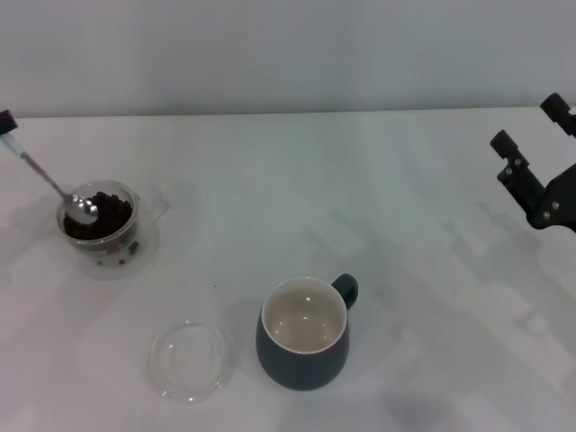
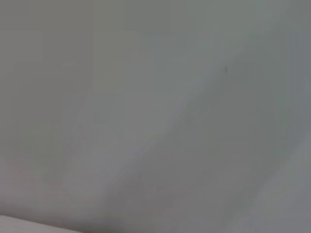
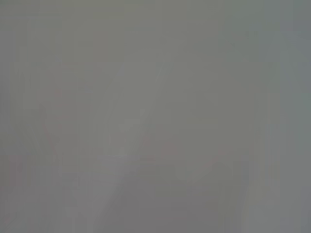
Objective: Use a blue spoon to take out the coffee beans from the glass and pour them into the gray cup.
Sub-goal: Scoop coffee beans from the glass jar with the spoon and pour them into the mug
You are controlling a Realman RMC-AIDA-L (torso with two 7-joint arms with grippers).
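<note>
My left fingers (image 1: 7, 121) clamp the blue spoon (image 1: 49, 184), bowl angled down among the coffee beans (image 1: 108, 214) to scoop; the gray cup (image 1: 303, 333) waits well away. Right fingers (image 1: 533, 121) apart, idle.

A clear round lid (image 1: 187, 361) lies flat on the white table (image 1: 405, 225), lower left of centre. A pale wall (image 1: 288, 54) fills the top.

The right claw (image 1: 531, 135) is matte black, with blocky angular fingers and small pale screws
</note>
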